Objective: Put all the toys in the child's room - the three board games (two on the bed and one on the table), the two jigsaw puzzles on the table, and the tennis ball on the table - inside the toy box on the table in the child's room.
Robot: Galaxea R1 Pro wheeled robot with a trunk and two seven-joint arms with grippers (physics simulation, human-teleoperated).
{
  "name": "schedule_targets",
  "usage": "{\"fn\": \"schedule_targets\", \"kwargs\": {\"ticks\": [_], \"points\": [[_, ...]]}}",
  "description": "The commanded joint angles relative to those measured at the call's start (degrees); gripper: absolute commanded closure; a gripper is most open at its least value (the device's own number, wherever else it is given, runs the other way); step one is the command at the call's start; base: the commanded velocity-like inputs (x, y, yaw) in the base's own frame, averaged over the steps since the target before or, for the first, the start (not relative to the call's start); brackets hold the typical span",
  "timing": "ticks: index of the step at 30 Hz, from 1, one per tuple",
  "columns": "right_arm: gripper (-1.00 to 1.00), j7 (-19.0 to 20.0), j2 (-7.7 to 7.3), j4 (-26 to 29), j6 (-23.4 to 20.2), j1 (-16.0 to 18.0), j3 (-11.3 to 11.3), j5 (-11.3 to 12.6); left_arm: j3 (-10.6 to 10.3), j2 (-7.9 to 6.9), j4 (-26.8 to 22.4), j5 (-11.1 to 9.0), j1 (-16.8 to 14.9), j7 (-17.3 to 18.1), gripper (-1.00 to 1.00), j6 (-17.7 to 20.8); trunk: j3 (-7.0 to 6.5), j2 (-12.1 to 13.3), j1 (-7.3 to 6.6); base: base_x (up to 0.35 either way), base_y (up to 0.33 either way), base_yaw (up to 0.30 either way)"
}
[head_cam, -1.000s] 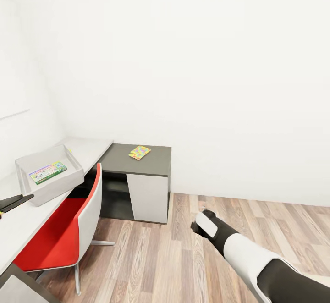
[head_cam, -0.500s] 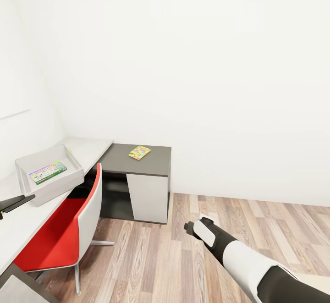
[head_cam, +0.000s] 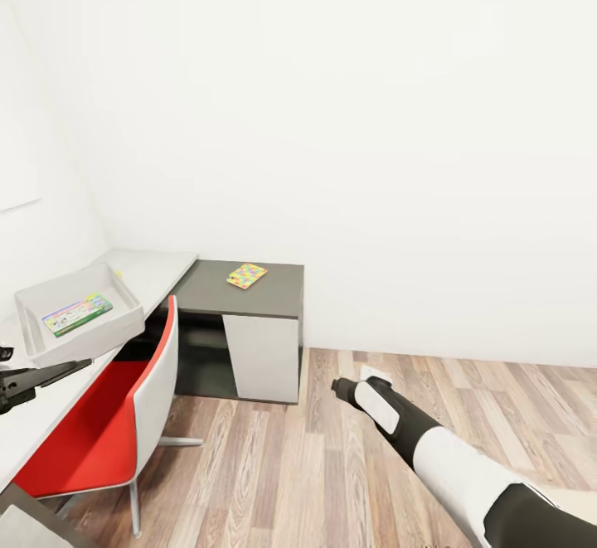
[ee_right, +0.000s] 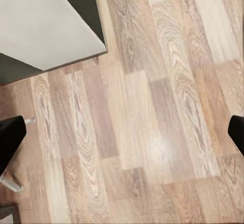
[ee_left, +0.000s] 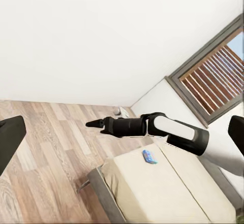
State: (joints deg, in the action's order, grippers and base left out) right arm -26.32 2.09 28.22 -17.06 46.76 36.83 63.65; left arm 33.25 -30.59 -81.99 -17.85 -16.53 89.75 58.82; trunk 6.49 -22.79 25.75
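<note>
Edging table [head_cam: 50, 403], open floor [head_cam: 274, 482] beside

Left claw [head_cam: 79, 363] farther forward.

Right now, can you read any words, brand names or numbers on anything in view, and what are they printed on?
No text is readable.
Board game in the toy box: colourful print, too small to read.
Small blue box on the bed: too small to read.
Jigsaw puzzle on the dark desk: coloured pieces, no lettering visible.

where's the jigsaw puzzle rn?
Head view: one jigsaw puzzle lies flat on the dark grey desk, centre-left, beyond the red chair and right of the toy box.
</note>
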Motion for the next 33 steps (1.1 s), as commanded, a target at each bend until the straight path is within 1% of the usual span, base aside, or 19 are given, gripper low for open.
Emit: {"fn": "schedule_targets", "kwargs": {"ticks": [1,2,7,10,11,13,16,23,33], "points": [[-1.00,-0.37,-0.54,0.74,-0.14,0.08,0.26,0.38,-0.07,-0.01,-0.01,0.07,-0.05,0.25,-1.00,0.60,0.19,-0.13,0.04,0.000,0.000,-0.195],[-1.00,-0.25,-1.38,1.64,-0.07,0.08,0.00,0.45,-0.18,-0.01,-0.01,0.08,-0.08,0.25,-1.00,0.60,0.24,-0.13,0.04,0.000,0.000,-0.204],[-1.00,0.74,-2.82,3.46,-0.11,0.08,-1.13,0.45,-0.34,-0.06,-0.01,0.09,-0.21,-1.15,-1.00,0.59,0.54,-0.13,0.04,0.000,0.000,-0.213],[-1.00,1.03,-3.78,4.75,-0.34,0.04,-1.35,0.40,-0.36,-0.07,-0.01,0.09,-0.24,-1.42,-1.00,0.59,0.71,-0.13,0.04,0.000,0.000,-0.223],[-1.00,1.15,-4.46,5.17,-0.40,0.02,-1.38,0.47,-0.37,-0.07,-0.01,0.09,-0.25,-1.48,-1.00,0.59,0.76,-0.13,0.04,0.000,0.000,-0.226],[-1.00,1.23,-5.31,5.84,-0.44,0.01,-1.39,0.51,-0.37,-0.08,-0.01,0.09,-0.25,-1.54,-1.00,0.59,0.88,-0.13,0.04,0.000,0.000,-0.227],[-1.00,1.31,-5.94,6.81,-0.35,0.00,-1.44,0.51,-0.37,-0.10,-0.01,0.09,-0.26,-1.57,-1.00,0.59,1.04,-0.13,0.04,0.000,0.000,-0.228],[-1.00,1.38,-6.39,7.45,-0.19,-0.01,-1.49,0.42,-0.38,-0.12,-0.01,0.09,-0.26,-1.64,-1.00,0.54,1.43,-0.13,0.04,0.000,0.000,-0.228],[-1.00,1.50,-6.48,7.47,-0.12,-0.01,-1.49,0.42,-0.38,-0.17,-0.01,0.09,-0.26,-1.63,-1.00,0.51,2.02,-0.13,0.04,0.000,0.000,-0.227]]}}
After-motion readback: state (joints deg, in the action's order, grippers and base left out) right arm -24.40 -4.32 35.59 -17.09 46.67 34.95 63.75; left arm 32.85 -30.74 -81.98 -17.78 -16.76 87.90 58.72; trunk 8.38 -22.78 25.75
